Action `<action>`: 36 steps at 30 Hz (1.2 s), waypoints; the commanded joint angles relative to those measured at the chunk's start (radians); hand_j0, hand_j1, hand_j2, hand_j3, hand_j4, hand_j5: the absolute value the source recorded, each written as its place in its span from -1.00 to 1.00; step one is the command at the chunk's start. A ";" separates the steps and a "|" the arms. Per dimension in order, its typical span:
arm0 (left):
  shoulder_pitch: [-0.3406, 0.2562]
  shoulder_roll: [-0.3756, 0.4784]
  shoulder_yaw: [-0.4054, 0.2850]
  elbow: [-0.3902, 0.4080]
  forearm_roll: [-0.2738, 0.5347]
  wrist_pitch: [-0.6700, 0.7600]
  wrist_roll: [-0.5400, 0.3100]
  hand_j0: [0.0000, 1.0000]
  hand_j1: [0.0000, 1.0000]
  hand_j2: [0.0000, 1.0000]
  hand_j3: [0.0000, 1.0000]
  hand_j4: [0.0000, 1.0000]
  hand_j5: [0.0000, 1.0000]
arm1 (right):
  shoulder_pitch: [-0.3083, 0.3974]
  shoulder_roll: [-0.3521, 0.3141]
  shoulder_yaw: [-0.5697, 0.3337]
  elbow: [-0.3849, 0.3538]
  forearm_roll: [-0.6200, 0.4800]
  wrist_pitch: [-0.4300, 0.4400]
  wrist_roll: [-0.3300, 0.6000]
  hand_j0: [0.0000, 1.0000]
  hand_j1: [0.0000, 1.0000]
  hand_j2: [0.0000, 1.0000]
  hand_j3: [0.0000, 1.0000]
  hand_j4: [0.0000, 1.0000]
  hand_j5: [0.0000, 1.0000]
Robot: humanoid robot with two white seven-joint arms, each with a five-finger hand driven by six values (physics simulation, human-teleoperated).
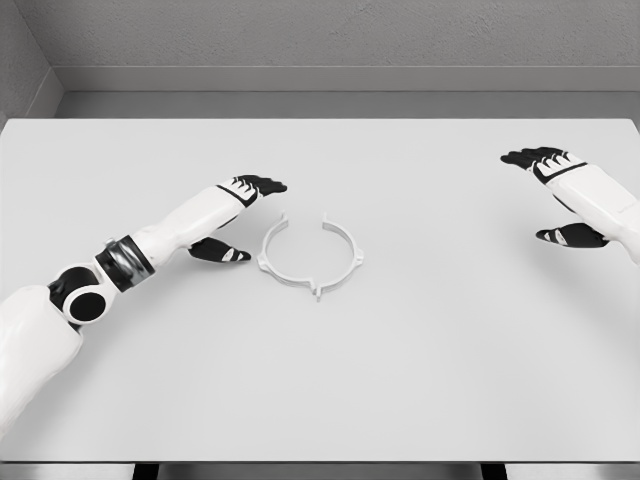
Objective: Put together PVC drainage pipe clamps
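A white PVC clamp ring (pixel 309 258) lies flat near the middle of the white table (pixel 420 380). It is a thin open hoop with a gap at its far side and small tabs on its rim. My left hand (pixel 236 215) hovers just left of the ring, fingers spread and thumb low, holding nothing. It stands a small gap away from the hoop. My right hand (pixel 555 195) is far off at the right edge, fingers extended, also empty.
The table's far edge faces a grey wall (pixel 320 40). The front edge runs along the bottom of the view. My left forearm (pixel 130 262) crosses the table's left part.
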 commanded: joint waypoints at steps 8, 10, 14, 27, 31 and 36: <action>0.002 -0.022 -0.001 -0.001 0.007 0.000 0.001 1.00 1.00 1.00 1.00 1.00 1.00 | -0.002 0.001 0.003 -0.001 -0.011 0.002 -0.001 1.00 1.00 1.00 1.00 1.00 1.00; 0.002 -0.025 -0.004 -0.001 0.007 0.000 0.001 1.00 1.00 1.00 1.00 1.00 1.00 | -0.002 -0.001 0.003 -0.002 -0.011 0.002 -0.001 1.00 1.00 1.00 1.00 1.00 1.00; 0.002 -0.031 -0.009 -0.001 0.007 0.000 0.001 1.00 1.00 1.00 1.00 1.00 1.00 | -0.003 -0.001 0.003 0.004 -0.011 0.002 -0.001 1.00 1.00 1.00 1.00 1.00 1.00; 0.009 -0.060 -0.009 -0.003 0.005 0.000 0.001 1.00 1.00 1.00 1.00 1.00 1.00 | -0.003 -0.001 0.004 0.004 -0.011 0.002 -0.001 1.00 1.00 1.00 1.00 1.00 1.00; 0.009 -0.062 -0.009 -0.006 0.005 0.000 0.001 1.00 1.00 1.00 1.00 1.00 1.00 | -0.003 -0.001 0.004 0.007 -0.011 0.002 -0.001 1.00 1.00 1.00 1.00 1.00 1.00; 0.014 -0.072 -0.009 -0.007 0.005 0.000 0.001 1.00 1.00 1.00 1.00 1.00 1.00 | -0.003 -0.001 0.004 0.007 -0.011 0.002 -0.001 1.00 1.00 1.00 1.00 1.00 1.00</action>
